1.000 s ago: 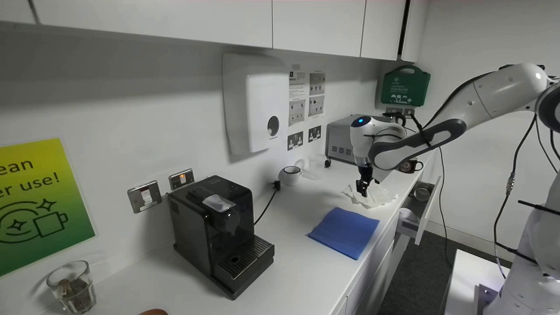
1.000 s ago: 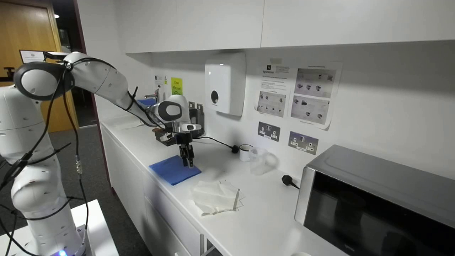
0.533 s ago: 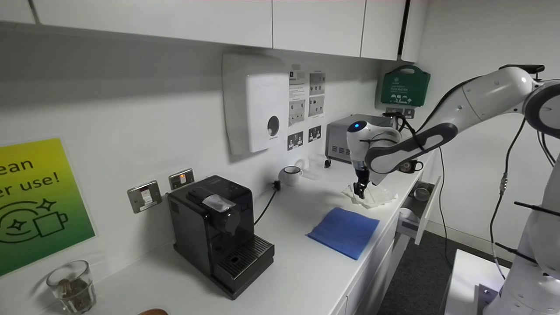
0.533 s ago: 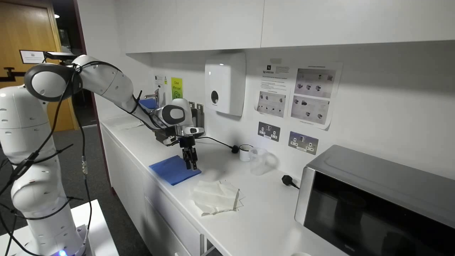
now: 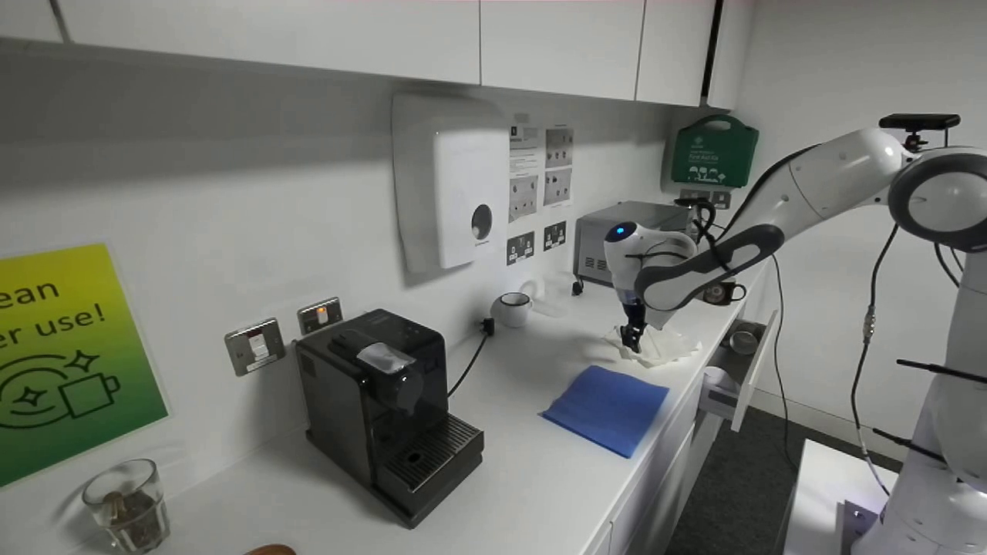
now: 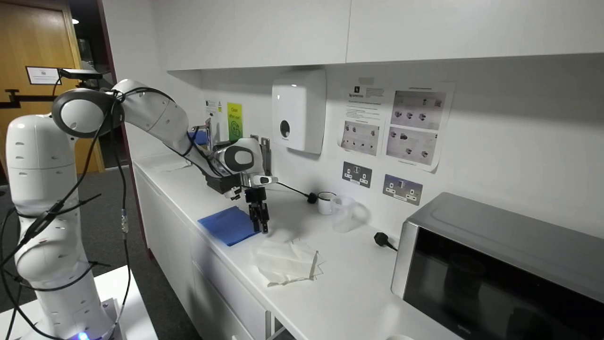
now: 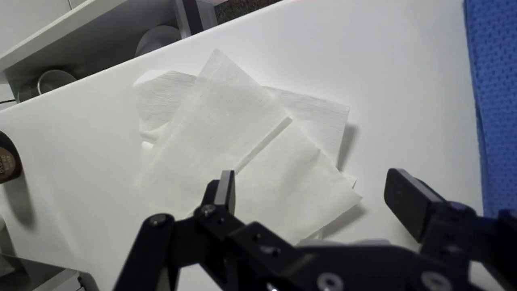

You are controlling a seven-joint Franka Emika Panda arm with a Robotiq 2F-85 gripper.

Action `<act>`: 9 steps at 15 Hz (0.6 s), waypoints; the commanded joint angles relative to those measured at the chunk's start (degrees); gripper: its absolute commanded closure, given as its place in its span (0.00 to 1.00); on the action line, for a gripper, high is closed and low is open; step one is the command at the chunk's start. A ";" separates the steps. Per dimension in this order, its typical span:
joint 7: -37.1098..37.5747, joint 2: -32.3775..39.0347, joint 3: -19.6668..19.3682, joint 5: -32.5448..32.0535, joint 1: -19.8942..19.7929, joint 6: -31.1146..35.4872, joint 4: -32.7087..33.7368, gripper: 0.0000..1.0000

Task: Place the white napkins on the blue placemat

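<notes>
Napkins [image 7: 226,121]: white, overlapping, hard to count, lying near the front edge of the counter [image 7: 408,64].
Pincer [image 7: 311,176]: spread wide apart, hanging above the counter, hiding part of the napkins in the wrist view.
Placemat [image 6: 229,225]: blue, flat near the same edge, apart from the napkins; partly hidden behind the pincer in an exterior view, cut off in the wrist view.
Drawer [image 5: 756,371]: pulled out below that edge, dim inside.

White cupboards [image 5: 347,38] hang on a shadowed pale wall [image 6: 509,151] above the long white surface [image 6: 349,293] I watch remotely; below, a drawer [image 5: 756,371] stands open, and dark grey floor [image 6: 101,231] runs toward a wooden door [image 6: 35,40].
</notes>
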 commanded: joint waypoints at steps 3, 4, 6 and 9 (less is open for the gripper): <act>0.08 2.84 -0.97 -0.87 0.08 1.59 2.73 0.00; 0.11 3.13 -1.02 -0.96 0.17 1.75 2.95 0.00; -0.12 3.79 -1.04 -0.93 0.31 2.20 3.46 0.00; -0.77 4.63 -1.12 -1.24 0.50 2.32 4.03 0.00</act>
